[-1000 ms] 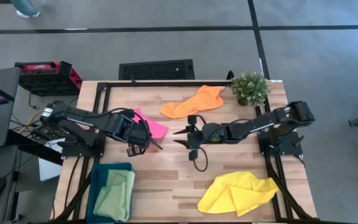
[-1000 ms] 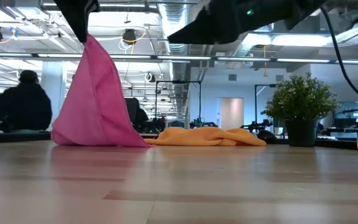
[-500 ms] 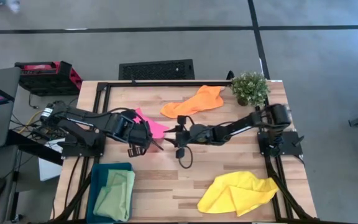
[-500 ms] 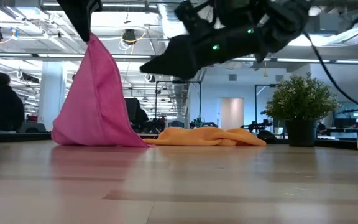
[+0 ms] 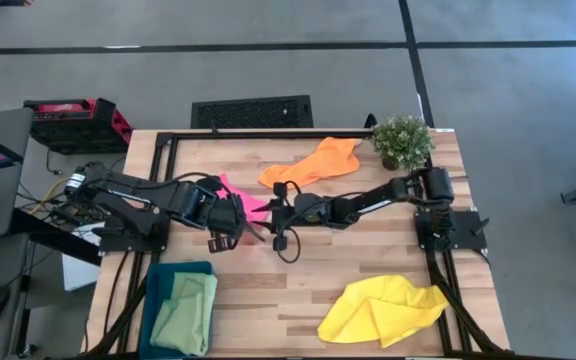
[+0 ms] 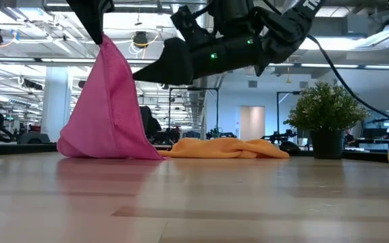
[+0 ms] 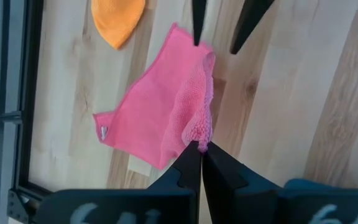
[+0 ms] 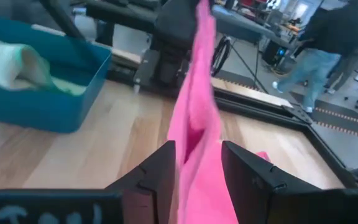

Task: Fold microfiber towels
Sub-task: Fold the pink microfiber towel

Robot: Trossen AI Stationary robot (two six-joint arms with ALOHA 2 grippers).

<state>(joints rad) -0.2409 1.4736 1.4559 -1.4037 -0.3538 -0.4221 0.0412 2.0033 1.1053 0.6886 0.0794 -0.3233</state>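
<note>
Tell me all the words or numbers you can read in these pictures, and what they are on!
None can be read for sure.
White marks on the left gripper housing in the left wrist view: cut off, unreadable.
White marks on the right gripper housing in the right wrist view: cut off, unreadable.
Pale marks on the right arm in the low view: blurred, unreadable.
The pink towel shows a small tag: too small to read.

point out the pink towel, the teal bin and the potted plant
pink towel (image 6: pixel 107 111), low view, middle of the hanging cloth
teal bin (image 5: pixel 158 275), high view, its left rim
potted plant (image 5: pixel 402 140), high view, its leaves
</note>
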